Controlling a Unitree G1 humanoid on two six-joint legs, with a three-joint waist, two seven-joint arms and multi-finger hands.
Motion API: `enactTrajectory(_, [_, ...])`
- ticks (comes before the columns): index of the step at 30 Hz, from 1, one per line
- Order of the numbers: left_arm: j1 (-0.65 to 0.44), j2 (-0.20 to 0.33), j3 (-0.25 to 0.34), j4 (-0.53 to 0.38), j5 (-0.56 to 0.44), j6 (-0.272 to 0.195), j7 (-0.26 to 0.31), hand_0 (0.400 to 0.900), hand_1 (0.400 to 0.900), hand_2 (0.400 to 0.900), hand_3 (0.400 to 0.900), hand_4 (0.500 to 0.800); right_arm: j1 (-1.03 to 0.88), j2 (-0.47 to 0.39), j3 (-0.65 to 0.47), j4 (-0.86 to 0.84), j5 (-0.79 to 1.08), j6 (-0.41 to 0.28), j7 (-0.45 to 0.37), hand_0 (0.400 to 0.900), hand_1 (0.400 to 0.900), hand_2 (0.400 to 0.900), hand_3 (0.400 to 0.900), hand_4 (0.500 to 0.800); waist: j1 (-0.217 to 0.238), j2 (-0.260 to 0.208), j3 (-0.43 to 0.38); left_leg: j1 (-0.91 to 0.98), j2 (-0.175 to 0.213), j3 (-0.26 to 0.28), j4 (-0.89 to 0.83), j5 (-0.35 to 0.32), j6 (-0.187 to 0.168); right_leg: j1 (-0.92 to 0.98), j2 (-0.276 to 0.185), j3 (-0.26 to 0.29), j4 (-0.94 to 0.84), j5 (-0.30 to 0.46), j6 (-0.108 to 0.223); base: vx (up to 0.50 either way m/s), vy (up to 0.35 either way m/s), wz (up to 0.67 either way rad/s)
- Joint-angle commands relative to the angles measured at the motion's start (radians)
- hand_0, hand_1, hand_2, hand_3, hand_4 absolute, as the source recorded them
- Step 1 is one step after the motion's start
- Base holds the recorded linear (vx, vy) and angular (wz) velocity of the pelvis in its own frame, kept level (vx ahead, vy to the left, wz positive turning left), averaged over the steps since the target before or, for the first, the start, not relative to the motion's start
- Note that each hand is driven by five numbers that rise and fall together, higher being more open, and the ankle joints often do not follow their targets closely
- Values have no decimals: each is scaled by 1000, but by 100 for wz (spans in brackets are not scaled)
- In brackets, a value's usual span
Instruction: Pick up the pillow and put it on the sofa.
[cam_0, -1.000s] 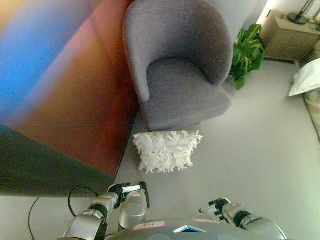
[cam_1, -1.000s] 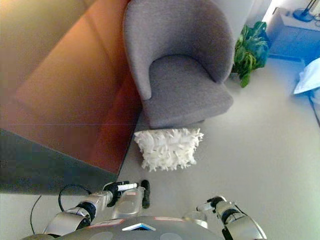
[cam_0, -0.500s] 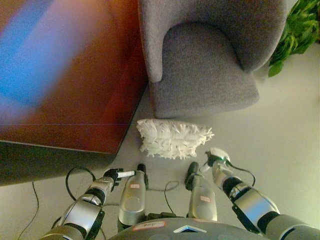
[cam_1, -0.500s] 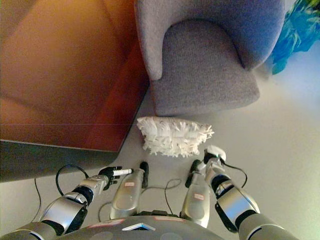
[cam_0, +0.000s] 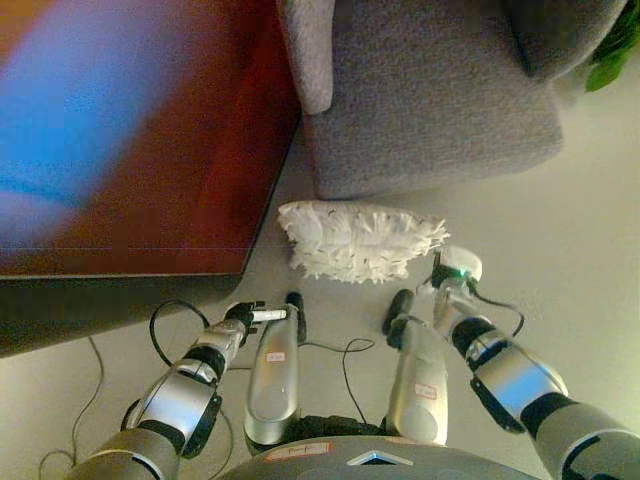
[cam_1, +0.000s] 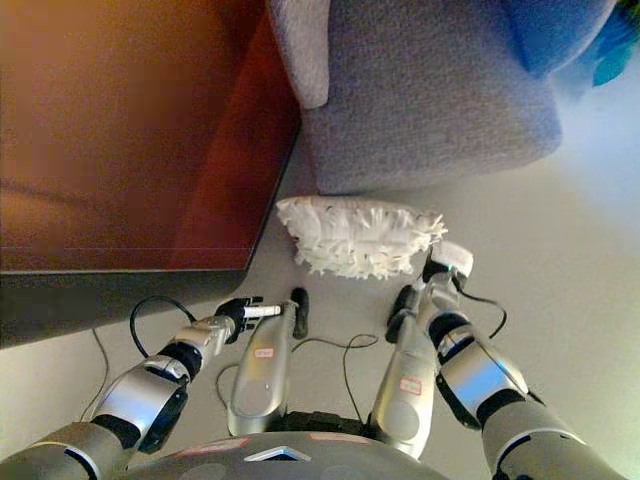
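step: grab pillow (cam_0: 360, 240) off floor | right robot hand (cam_0: 452, 278) beside it, fingers can't tell | left robot hand (cam_0: 245, 316) open, empty | tip: scoop both ends, then sofa (cam_0: 430, 90)

sofa (cam_0: 430, 90) top cropped, plant (cam_0: 615, 55) mostly cropped

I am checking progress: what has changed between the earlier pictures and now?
The right hand has reached forward to the right end of the white pillow; no grasp shows. The camera view dipped closer. The pillow stays on the floor before the grey sofa; the left hand stays low.
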Motion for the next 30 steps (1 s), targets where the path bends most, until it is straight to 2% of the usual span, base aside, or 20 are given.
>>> enactTrajectory(1, [83,16,-54,45,-16,103,41,900,900,900,900,800,-90,-83,18,-36,-37,14,-73,900,900,900,900,800,19,11,14,-98,1,-42,31,50,17,11,-81,112,90,-21,44,1,65,11])
enactTrajectory(8, [62,11,-59,59,-42,156,37,900,900,900,900,800,-189,-136,29,-42,77,-34,-174,900,900,900,900,800,17,41,25,-205,-16,-56,133,20,34,-127,-67,157,227,-68,25,32,41,7])
enactTrajectory(11, [61,6,-59,63,-58,161,40,900,900,900,900,800,-216,-148,18,-55,118,-52,-202,900,900,900,900,800,12,48,27,-234,-22,-56,153,17,39,-163,-53,173,257,-78,18,49,44,1])
enactTrajectory(19, [54,2,-61,56,-100,173,39,900,900,900,900,800,-301,-178,46,-65,100,-52,-73,900,900,900,900,800,17,66,36,-293,-34,-57,202,13,52,-231,-47,184,326,-101,4,25,35,3])
enactTrajectory(30, [46,9,-69,52,-161,183,38,900,900,900,900,800,-411,-189,110,-46,85,-25,16,900,900,900,900,800,29,95,72,-449,-57,-92,350,-8,69,-392,-27,225,489,-151,-17,-17,19,5])
